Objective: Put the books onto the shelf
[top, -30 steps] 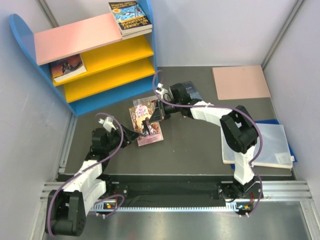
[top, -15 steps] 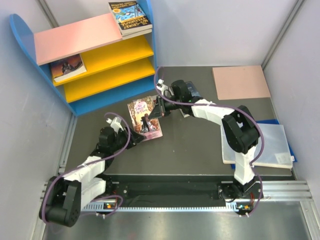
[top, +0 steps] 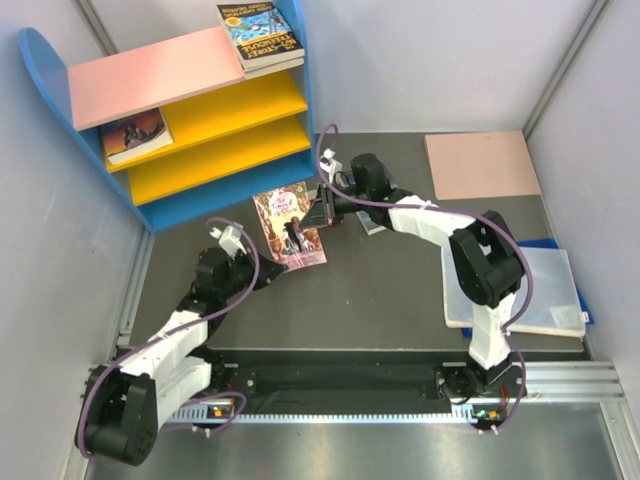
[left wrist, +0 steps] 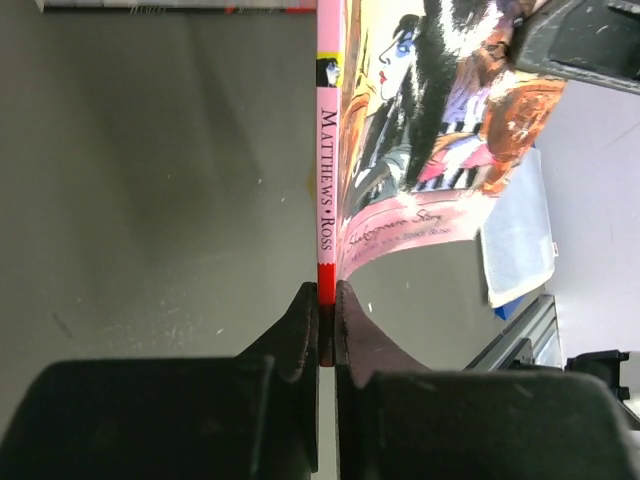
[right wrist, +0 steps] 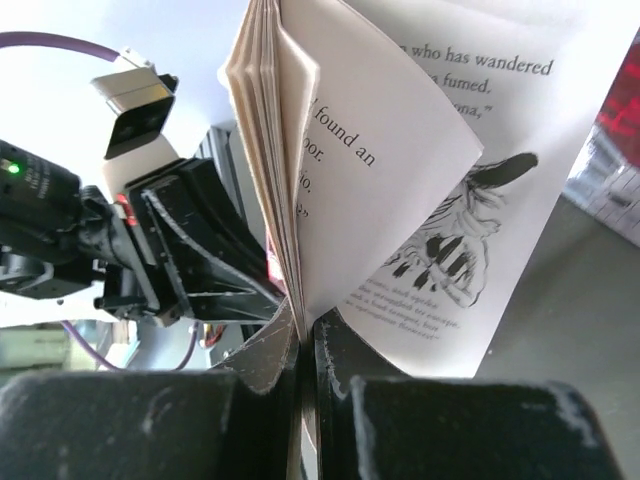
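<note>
The pink-purple book (top: 289, 225) hangs between both arms in front of the shelf (top: 60, 90). My left gripper (top: 262, 271) is shut on the lower end of its spine (left wrist: 327, 180); the fingertips (left wrist: 304, 305) pinch the red spine end. My right gripper (top: 322, 213) is shut on the opposite edge, its pages (right wrist: 330, 150) fanning open above the jaws. A blue-yellow cartoon book (top: 260, 33) lies on the shelf's pink top board. A dark orange-brown book (top: 135, 134) lies on the upper yellow board. Another book (top: 372, 223) lies mostly hidden under the right arm.
A flat pink board (top: 483, 165) lies at the back right of the dark table. A pale blue-white pad (top: 525, 290) sits by the right arm's base. Grey walls close in on both sides.
My left gripper moved in and shut on the book's spine end. The book shifted a little toward the shelf, with the right gripper still clamped on it.
</note>
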